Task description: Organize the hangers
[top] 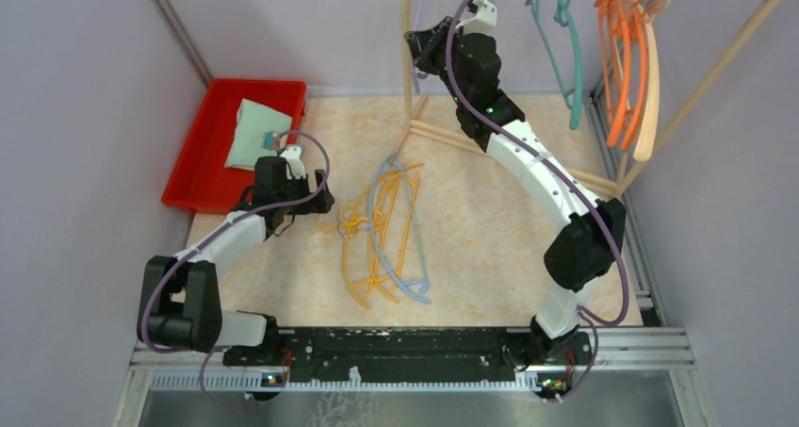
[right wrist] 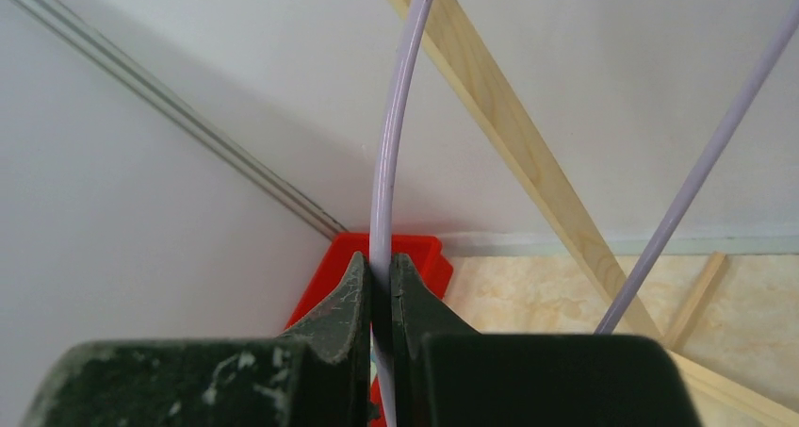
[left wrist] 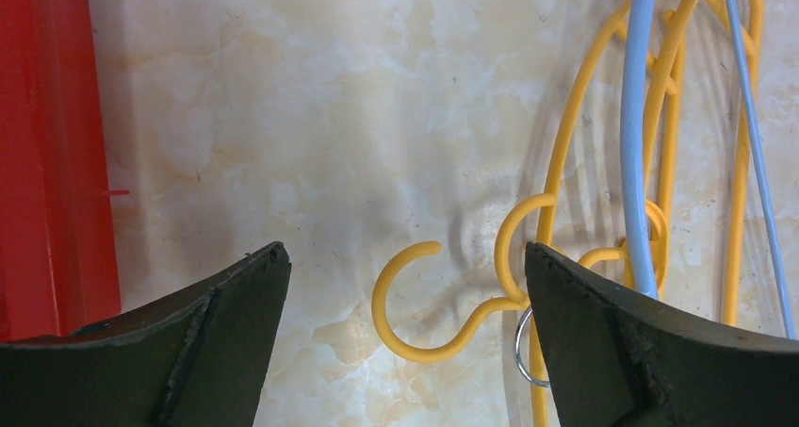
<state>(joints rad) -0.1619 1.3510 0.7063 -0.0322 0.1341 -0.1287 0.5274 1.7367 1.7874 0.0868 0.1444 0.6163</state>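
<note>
Cream marbled table [top: 490,238] with orange veining. On it, yellow hangers [left wrist: 424,357] and a light blue hanger [left wrist: 637,116]. Red bin [top: 193,163], pale green cloth [top: 252,130]. Teal hanger [top: 573,111], orange hangers [top: 617,97], beige hanger [top: 650,116], lavender hanger [right wrist: 394,116]. Black right gripper [right wrist: 380,286].

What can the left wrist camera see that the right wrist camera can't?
Only the left wrist view: yellow hangers and a light blue hanger lying tangled on the table, with the open left gripper over a yellow hook. Only the right wrist view: the right gripper shut on a lavender hanger, a slanting wooden pole and the pale wall behind. Both: the red bin and the marbled table.
</note>
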